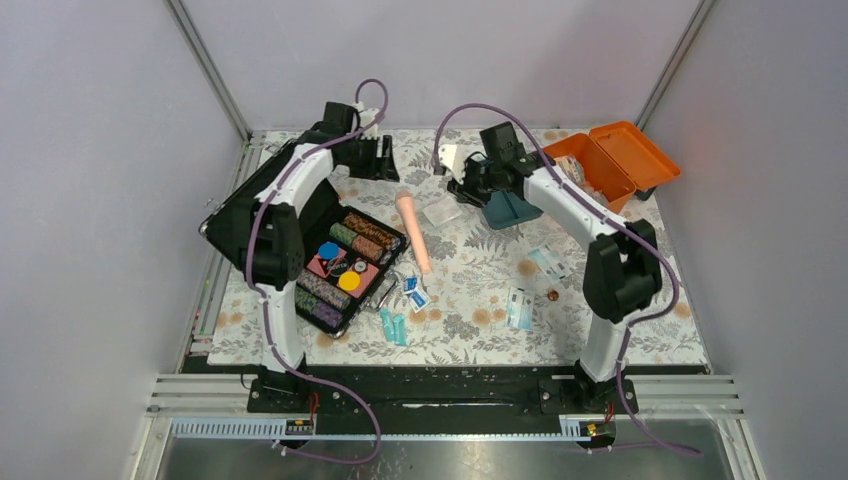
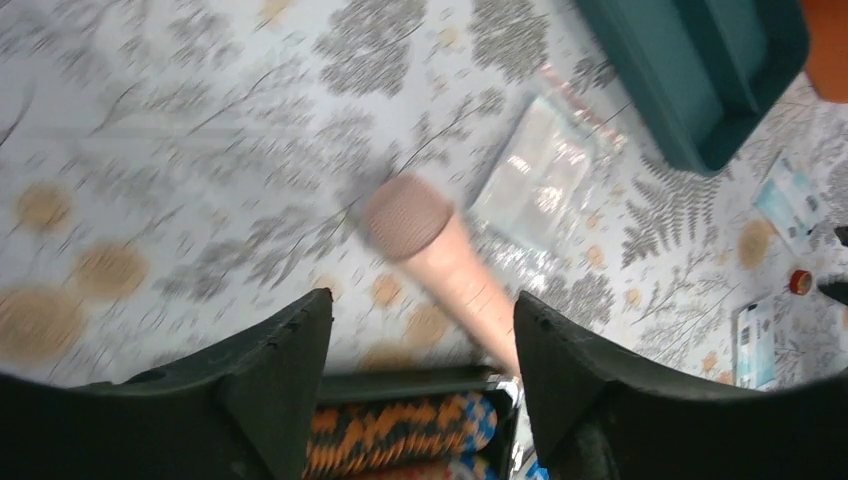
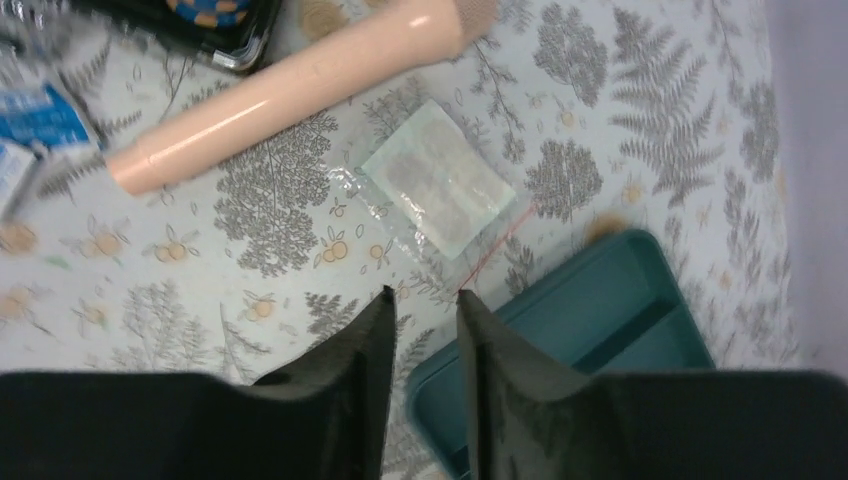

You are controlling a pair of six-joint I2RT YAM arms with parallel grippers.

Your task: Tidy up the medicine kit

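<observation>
Hovering over the floral desk (image 1: pixel 470 335), my right gripper (image 3: pixel 425 298) has its fingers only a narrow gap apart, with nothing between them. Just above its tips in the right wrist view lies a clear zip bag (image 3: pixel 440 180) with a pale pad inside, its red-edged corner reaching down toward my right finger. The teal tray (image 3: pixel 600 320) of the medicine kit sits at the lower right of that frame, flat on the desk and close beside the fingers.

From above, the medicine kit (image 1: pixel 632 150) stands at the upper right of the desk, its orange lid thrown back. The teal tray is out of it, lying to its left.

My left gripper (image 2: pixel 422 305) is spread wide and empty, high in the middle of the overhead view. Between and beyond its fingers a pinkish roll (image 2: pixel 440 260) lies slanted on the desk, the zip bag just beside its far end. A black case (image 1: pixel 330 250) of striped chips sits open at the left, and small packets (image 1: pixel 520 305) are scattered at lower centre.
</observation>
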